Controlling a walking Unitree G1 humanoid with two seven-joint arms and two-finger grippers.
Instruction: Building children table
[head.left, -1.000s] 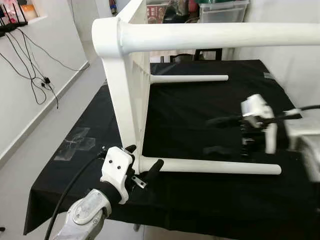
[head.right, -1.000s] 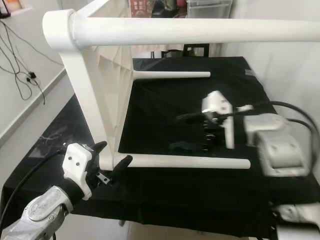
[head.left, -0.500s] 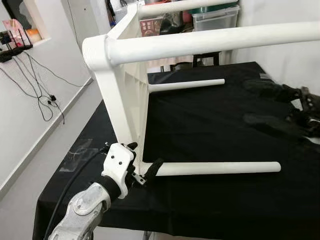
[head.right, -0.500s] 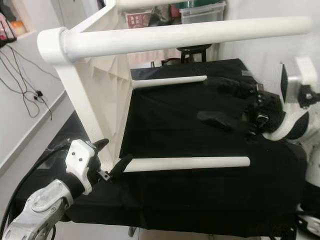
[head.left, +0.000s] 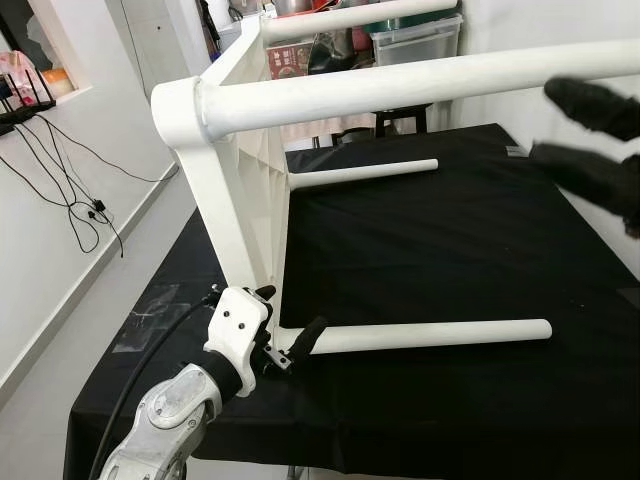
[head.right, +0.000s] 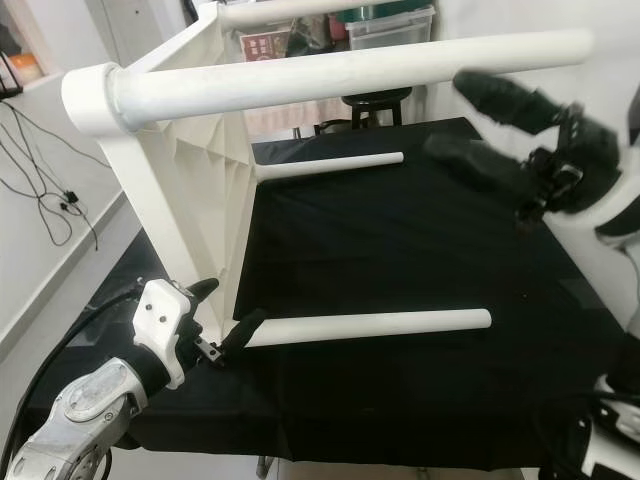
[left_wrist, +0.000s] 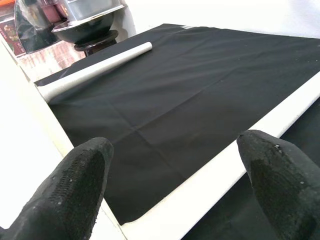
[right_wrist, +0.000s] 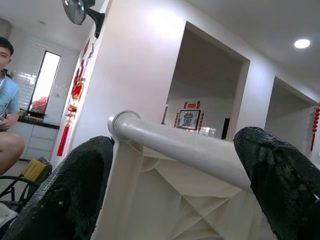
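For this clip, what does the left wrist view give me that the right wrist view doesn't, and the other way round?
Left wrist view: the black tablecloth, the lower near leg running between the left gripper's open fingers, the far lower leg lying on the cloth, and a dark bowl beyond.

Right wrist view: the upper leg framed by the right gripper's open fingers, a wall fan, red wall decorations, a ceiling light and a seated person.

Both: two black fingers spread apart around a white leg of the same table.
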